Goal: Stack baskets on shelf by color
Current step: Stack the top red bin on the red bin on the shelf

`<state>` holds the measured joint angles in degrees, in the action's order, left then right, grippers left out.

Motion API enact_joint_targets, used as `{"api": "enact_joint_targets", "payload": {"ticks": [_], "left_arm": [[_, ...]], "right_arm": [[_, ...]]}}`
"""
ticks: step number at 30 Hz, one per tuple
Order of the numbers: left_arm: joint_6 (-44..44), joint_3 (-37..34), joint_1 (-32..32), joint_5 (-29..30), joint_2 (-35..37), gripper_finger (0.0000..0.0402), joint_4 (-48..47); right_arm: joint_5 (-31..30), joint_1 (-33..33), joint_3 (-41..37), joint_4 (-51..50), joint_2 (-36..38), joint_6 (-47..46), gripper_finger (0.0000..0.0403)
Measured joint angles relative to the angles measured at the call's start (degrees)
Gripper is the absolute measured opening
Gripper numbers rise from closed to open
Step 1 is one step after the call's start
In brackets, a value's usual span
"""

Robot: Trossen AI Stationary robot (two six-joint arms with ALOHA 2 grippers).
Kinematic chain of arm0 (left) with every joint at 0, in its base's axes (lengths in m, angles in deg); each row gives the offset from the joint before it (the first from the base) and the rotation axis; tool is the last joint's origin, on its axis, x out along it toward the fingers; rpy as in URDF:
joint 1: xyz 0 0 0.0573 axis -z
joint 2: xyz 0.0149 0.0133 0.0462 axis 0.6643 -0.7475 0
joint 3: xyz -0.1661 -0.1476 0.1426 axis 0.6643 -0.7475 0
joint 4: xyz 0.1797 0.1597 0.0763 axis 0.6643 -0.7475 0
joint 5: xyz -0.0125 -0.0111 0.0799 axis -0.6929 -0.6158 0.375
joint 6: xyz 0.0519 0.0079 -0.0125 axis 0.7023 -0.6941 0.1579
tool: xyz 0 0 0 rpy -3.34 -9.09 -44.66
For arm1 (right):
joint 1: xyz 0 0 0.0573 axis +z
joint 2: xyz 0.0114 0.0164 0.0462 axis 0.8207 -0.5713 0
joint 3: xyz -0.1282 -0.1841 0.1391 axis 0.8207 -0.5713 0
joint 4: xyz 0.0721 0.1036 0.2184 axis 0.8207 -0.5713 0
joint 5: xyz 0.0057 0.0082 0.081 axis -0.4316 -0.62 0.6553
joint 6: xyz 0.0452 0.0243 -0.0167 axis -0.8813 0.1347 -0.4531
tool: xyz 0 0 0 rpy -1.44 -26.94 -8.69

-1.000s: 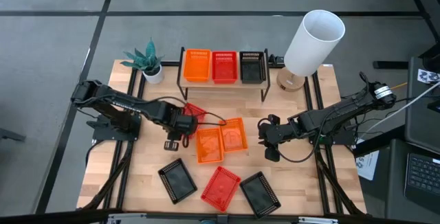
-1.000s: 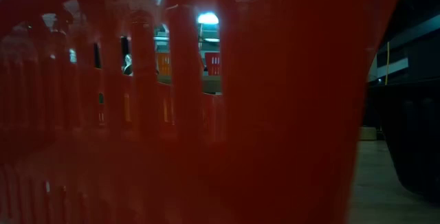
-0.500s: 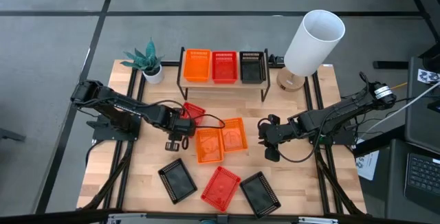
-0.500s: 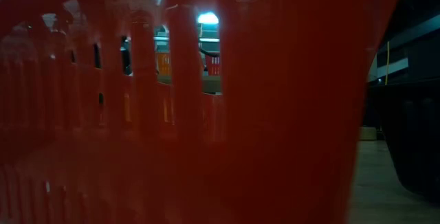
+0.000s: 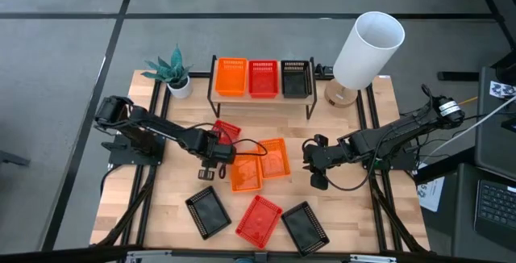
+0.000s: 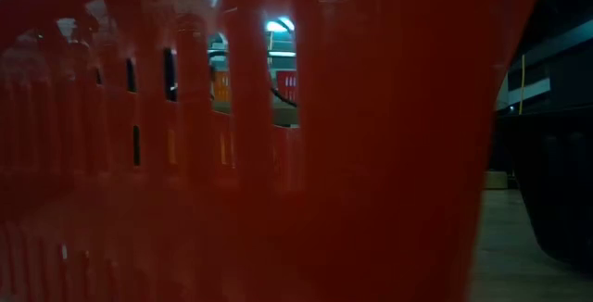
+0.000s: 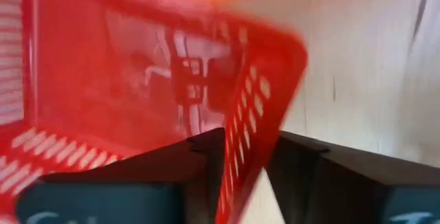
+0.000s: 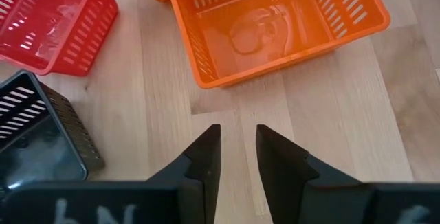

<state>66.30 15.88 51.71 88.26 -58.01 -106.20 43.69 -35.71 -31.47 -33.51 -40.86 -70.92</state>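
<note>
From the high view I have the left gripper point(image 5: 216, 156) down at the red basket point(image 5: 227, 131) lying on the table in front of the shelf point(image 5: 262, 95), with two orange baskets point(image 5: 260, 164) just to its right and near side. On the shelf sit one orange basket point(image 5: 231, 77), one red basket point(image 5: 263, 77) and one black basket point(image 5: 296, 78). The right gripper point(image 5: 316, 166) waits beside the orange pair, on their other side. Nearer me lie two black baskets point(image 5: 207, 212) and another red basket point(image 5: 259, 219). A potted plant point(image 5: 171, 71) and a white lamp point(image 5: 367, 47) flank the shelf.

The low view is almost wholly blocked by a red basket wall point(image 6: 278, 154); I learn little from it.

In the left wrist view my fingers point(image 7: 206, 162) straddle the red basket's rim point(image 7: 247, 128), one inside the wall and one outside; I judge the grip is being taken, but I cannot tell that it is firm.

In the right wrist view the fingers point(image 8: 206, 159) stand slightly apart over bare wood, holding nothing, with an orange basket point(image 8: 275, 28) ahead.

I judge this is the pick of a red basket. Next I need a firm pinch, a lift clear of the orange pair, then a carry over the shelf's front edge onto the red one there
</note>
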Motion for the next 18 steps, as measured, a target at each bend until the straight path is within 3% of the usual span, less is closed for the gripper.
{"api": "enact_joint_targets", "payload": {"ticks": [4, 7, 13, 15, 18], "left_arm": [[-4.19, 4.83, 1.49, -0.12, 0.95, 0.0011, -11.23], [-7.24, 10.24, 3.28, -0.07, 2.68, 0.0003, -18.82], [-6.26, 24.32, 6.52, -0.83, 5.03, 0.0001, -21.96], [-1.52, 29.36, 6.63, 2.80, 5.20, 0.0001, -21.23], [5.47, 35.83, 5.08, 13.25, 5.26, 0.0001, -19.61]], "right_arm": [[0.00, 0.00, 0.00, -0.31, 0.00, 0.02, 0.0091], [0.00, -0.01, 0.00, -0.29, 0.00, 0.13, 0.0091], [-0.02, -0.01, 0.00, -0.33, 0.00, 0.13, 0.0091], [0.00, -0.02, 0.00, -0.37, 0.00, 0.15, 0.0091], [-0.02, 0.00, 0.00, -0.39, 0.00, 0.27, 0.0091]]}}
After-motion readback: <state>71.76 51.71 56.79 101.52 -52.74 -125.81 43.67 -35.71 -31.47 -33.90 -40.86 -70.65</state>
